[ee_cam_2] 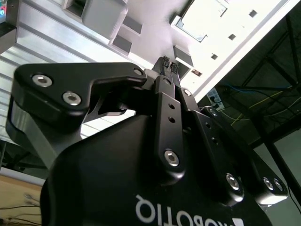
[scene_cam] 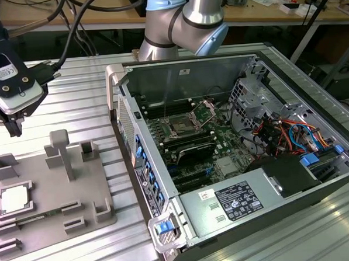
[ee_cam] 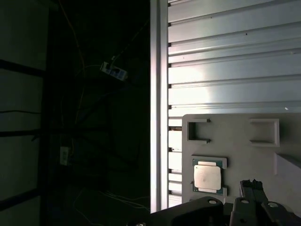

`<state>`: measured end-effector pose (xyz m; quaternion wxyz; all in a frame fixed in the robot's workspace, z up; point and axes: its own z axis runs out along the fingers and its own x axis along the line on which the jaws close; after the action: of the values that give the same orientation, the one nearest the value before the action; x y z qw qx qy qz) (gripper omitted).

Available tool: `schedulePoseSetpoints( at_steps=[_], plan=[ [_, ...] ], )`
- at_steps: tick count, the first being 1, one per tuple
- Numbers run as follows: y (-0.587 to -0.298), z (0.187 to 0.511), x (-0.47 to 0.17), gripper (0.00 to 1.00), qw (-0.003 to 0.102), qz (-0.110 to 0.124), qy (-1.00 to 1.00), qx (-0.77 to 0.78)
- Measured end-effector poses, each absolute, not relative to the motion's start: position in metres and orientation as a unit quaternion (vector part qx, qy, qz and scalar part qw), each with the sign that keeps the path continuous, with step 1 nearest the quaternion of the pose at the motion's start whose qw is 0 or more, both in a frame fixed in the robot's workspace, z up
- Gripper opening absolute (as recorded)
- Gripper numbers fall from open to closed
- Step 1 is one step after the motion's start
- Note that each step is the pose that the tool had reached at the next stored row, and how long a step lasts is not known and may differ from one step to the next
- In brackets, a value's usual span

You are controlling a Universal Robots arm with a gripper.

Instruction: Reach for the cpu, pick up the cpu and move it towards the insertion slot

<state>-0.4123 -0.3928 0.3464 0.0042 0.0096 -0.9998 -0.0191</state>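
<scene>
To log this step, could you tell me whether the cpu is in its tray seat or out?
In: the cpu lies in its seat on the grey tray, the tool clear of it.

No label print is clear enough to read. A black label (scene_cam: 238,198) with white print and symbols sits on the power supply cover (scene_cam: 197,220), at the near side of the open PC case (scene_cam: 183,77). A small white sticker (scene_cam: 206,194) is just beside it, toward the exterior view's left. A white label (scene_cam: 3,71) is on the wrist module (scene_cam: 11,86), far at the exterior view's left. In the second wrist view, white lettering (ee_cam_2: 188,214), upside down and cut off, runs across the gripper (ee_cam_2: 169,63) housing.
</scene>
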Motion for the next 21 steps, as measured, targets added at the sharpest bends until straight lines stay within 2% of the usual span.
schedulePoseSetpoints(
  at_steps=[21],
  plan=[
    [-0.393,0.346,-0.425,0.11,0.004,-0.019,-1.000,0.009]
  ],
)
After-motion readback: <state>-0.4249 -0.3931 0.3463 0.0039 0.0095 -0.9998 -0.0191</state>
